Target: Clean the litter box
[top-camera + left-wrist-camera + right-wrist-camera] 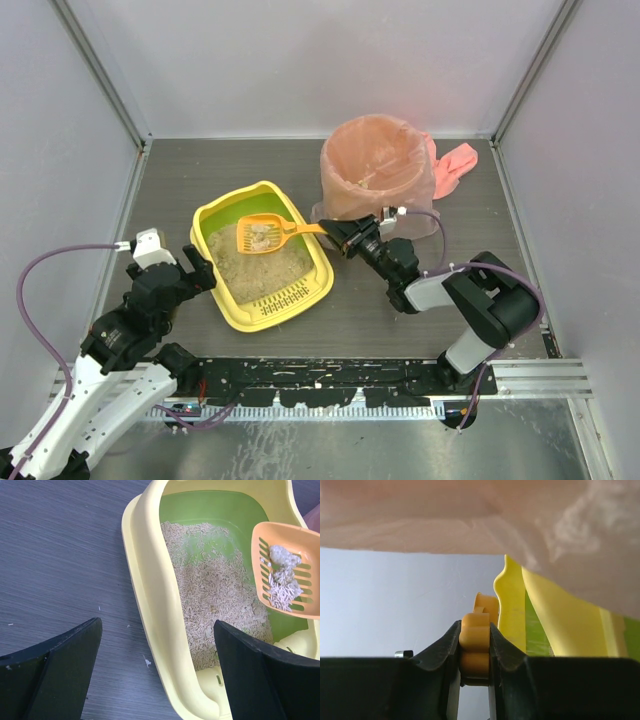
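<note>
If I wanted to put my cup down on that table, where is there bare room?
Bare tabletop lies behind the litter box, up to the back wall, and between the pink-bagged bin and the right wall. It is crowded between box and bin, where the right hand holds the scoop, and beside the open left hand.

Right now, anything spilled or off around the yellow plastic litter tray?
Minor: a few pale crumbs lie on the dark wood-grain table outside the yellow plastic litter box, along its long wall; probably stray litter. The orange slotted plastic scoop in the right gripper holds its clump over the box.
</note>
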Controlling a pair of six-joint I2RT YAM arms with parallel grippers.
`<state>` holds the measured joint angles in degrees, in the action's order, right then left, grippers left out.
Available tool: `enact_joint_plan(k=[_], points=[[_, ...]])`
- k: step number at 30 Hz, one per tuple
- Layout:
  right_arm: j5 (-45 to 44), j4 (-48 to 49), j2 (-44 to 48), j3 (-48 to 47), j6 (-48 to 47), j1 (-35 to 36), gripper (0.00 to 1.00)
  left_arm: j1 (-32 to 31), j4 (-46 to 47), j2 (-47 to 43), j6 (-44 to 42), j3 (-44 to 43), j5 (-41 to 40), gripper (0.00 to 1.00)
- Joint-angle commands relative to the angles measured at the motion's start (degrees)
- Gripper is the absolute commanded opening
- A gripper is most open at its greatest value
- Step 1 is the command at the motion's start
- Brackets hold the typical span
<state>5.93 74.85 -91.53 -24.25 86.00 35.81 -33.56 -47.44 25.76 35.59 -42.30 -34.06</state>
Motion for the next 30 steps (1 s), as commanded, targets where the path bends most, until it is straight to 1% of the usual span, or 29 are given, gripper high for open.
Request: enact_joint_plan(k=[1,2,4,5,7,9,10,13,15,16,17,18,21,22,24,26,27,29,30], points=[[1.7,1.8,1.2,-4.5,-3.0,2.1,0.01,0.3,2.3,-0.8,1.0,0.4,-0.6,0.95],[0.8,1.8,1.7,-4.0,-2.9,2.0,0.01,0.3,2.7,-0.6,1.0,0.5,-0.4,0.95],[-2.6,1.5,3.0,0.3,-0.5,-0.8,0.01,0.4,2.1,-0.1,1.0,-0.4,0.1,0.95],[-3.8,2.0,3.4,1.4,0.5,-1.1,0.01,0.3,1.5,0.1,1.1,-0.8,0.0,0.95],[-0.2,0.9,2.9,-1.9,-2.1,0.8,0.01,0.3,1.5,-0.2,1.3,-0.4,-0.5,0.95],[1.0,-1.5,2.7,-4.5,-4.8,3.0,0.01,0.3,2.8,-0.4,1.2,0.6,-0.3,0.95],[0.2,-1.3,2.9,-3.5,-4.8,2.6,0.01,0.4,3.0,-0.3,1.1,0.6,0.0,0.95],[-4.8,1.3,4.5,2.5,-0.4,-0.9,0.01,0.3,1.4,0.6,1.3,-0.9,0.3,0.95],[-1.5,-0.1,4.3,-0.6,-2.8,0.5,0.01,0.4,1.6,0.2,1.5,-0.3,-0.2,0.95],[-0.3,-2.0,4.1,-2.7,-4.9,2.5,0.01,0.3,2.5,0.0,1.4,0.4,-0.2,0.95],[-0.2,-4.2,4.1,-4.1,-6.3,3.9,0.01,0.3,3.3,-0.2,1.4,1.2,0.1,0.95],[-0.3,-4.4,4.3,-4.1,-7.0,4.1,0.01,0.4,3.6,0.2,1.4,1.2,0.5,0.95],[-5.2,-0.3,5.7,2.4,-1.4,-0.3,0.01,0.4,2.4,1.3,1.7,-0.5,1.0,0.95],[-4.9,0.5,5.7,3.0,-1.1,-0.7,0.01,0.3,1.8,1.4,2.0,-0.5,0.7,0.95],[-0.6,-2.9,4.9,-1.4,-4.8,1.7,0.01,0.3,2.4,0.5,2.0,0.4,0.5,0.95],[0.1,-5.0,4.4,-4.4,-7.3,4.4,0.01,0.3,3.9,0.0,1.8,1.5,0.8,0.95],[-1.0,-4.2,4.6,-3.0,-6.7,3.6,0.01,0.4,3.9,0.2,1.7,1.3,1.0,0.95],[-4.8,-1.7,5.7,1.8,-2.6,0.7,0.01,0.4,2.5,0.9,1.8,-0.1,1.0,0.95],[-5.8,-0.1,5.7,2.8,-1.6,0.5,0.01,0.3,1.9,1.0,2.1,-0.5,0.6,0.95]])
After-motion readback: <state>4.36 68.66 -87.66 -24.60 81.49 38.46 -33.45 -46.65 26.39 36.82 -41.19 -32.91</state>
